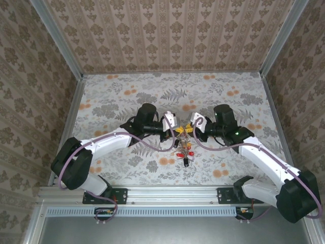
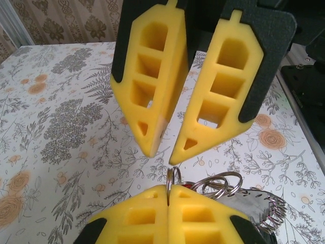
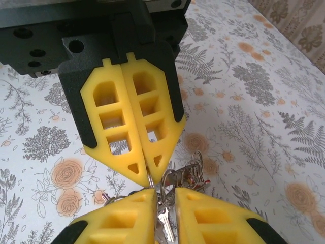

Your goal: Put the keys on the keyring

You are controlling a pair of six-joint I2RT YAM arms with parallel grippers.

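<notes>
Both grippers meet tip to tip above the table's middle. My left gripper (image 2: pixel 168 190) is shut on a thin steel split ring (image 2: pixel 169 178) that stands upright between its yellow pads. The same grip appears in the right wrist view, left gripper (image 3: pixel 151 179). More split rings (image 2: pixel 219 184) and the toothed grey keyring (image 2: pixel 256 203) trail off to its right. My right gripper (image 3: pixel 165 195) faces it with jaws slightly apart. A ring (image 3: pixel 166 184) and a silver key (image 3: pixel 165 223) lie in the gap, unpinched. Red-headed keys (image 1: pixel 188 151) and a dark key (image 1: pixel 187 162) hang below the grippers.
Floral tablecloth (image 1: pixel 127 96) covers the table, with patterned walls on three sides. Aluminium rails run along the left edge (image 1: pixel 71 122), the right edge (image 1: pixel 277 122) and the near edge, where both arm bases are bolted.
</notes>
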